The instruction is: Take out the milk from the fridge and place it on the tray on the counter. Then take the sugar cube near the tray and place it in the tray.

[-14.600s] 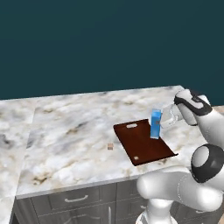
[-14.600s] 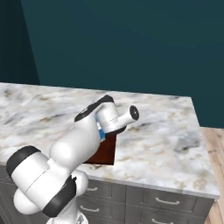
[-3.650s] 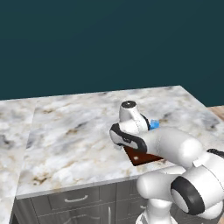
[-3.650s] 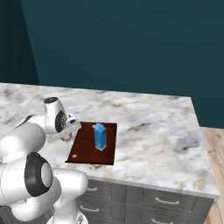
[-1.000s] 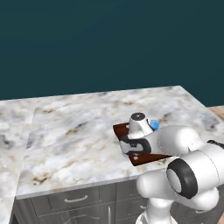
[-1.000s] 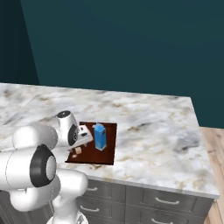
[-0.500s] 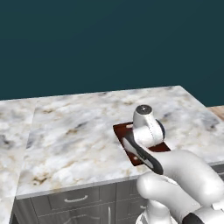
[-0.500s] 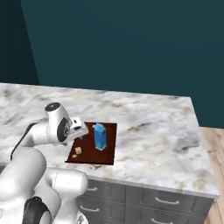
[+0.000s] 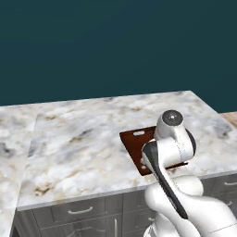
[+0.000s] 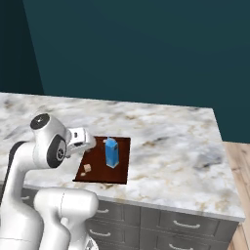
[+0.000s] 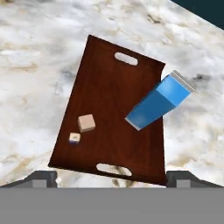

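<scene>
On the white-grey marble counter with brown veins (image 10: pixel 166 146) we see the flat dark reddish-brown tray with a low rim (image 10: pixel 124 146), lying near the front edge. In the left base view the white arm covers most of this tray (image 9: pixel 134 143); only its left side with one slot handle and part of its near edge show, and what lies in it is hidden there.

In the right base view, at the near left part of the tray, sits the small pale beige sugar cube (image 10: pixel 87 168). Just beside it, nearer to the rim, there is a smaller pale bit (image 10: pixel 82 174), too small for us to make out. From the hand camera the same cube (image 11: pixel 86 123) and the small bit (image 11: pixel 75 138) lie apart, both inside the tray (image 11: pixel 105 87).

To the right of them the tall blue milk carton with a gabled top (image 10: pixel 111 153) stands upright in the tray. In the hand view the carton (image 11: pixel 159 100) seems to lean over the right rim.

The gripper (image 10: pixel 90 142) hangs above the left edge of the tray. Its fingers show at the bottom corners of the hand view, and we can tell that they are wide apart.
</scene>
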